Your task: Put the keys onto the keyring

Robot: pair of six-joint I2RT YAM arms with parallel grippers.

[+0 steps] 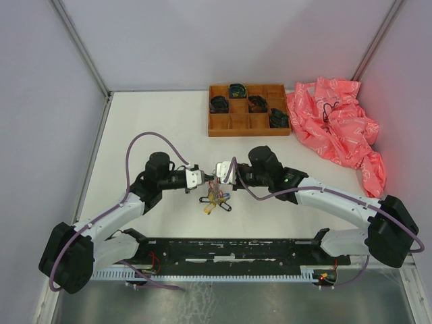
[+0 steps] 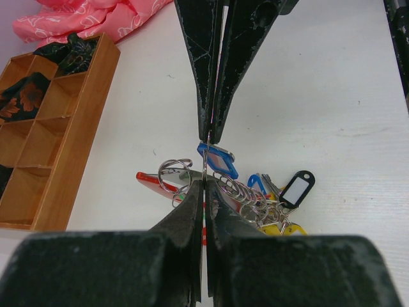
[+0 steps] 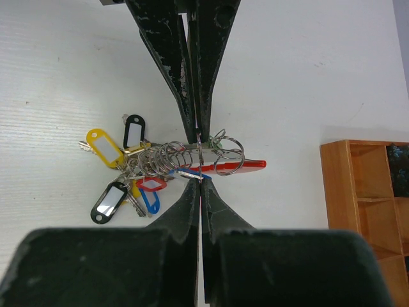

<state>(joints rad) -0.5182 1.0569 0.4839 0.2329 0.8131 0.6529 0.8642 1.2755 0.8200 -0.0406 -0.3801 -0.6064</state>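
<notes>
The keyring (image 3: 200, 157) is a thin silvery wire ring seen edge-on, hanging between the two grippers' meeting tips; it also shows in the left wrist view (image 2: 204, 157). My left gripper (image 2: 204, 182) (image 1: 201, 178) is shut on one side of it. On the opposite side my right gripper (image 3: 200, 181) (image 1: 217, 172) is shut too. Below the ring hang and lie the keys (image 3: 137, 166) with yellow (image 3: 104, 146), black (image 3: 110, 201), blue (image 2: 217, 158) and red (image 3: 151, 184) tags, several small split rings and a red strap (image 3: 249, 165). The bunch rests on the table (image 1: 217, 201).
A brown wooden compartment tray (image 1: 216, 131) (image 2: 77, 128) holding dark coiled items (image 1: 219, 103) stands at the back. A crumpled pink bag (image 1: 334, 125) lies to its right. Grey walls close in the white table on both sides.
</notes>
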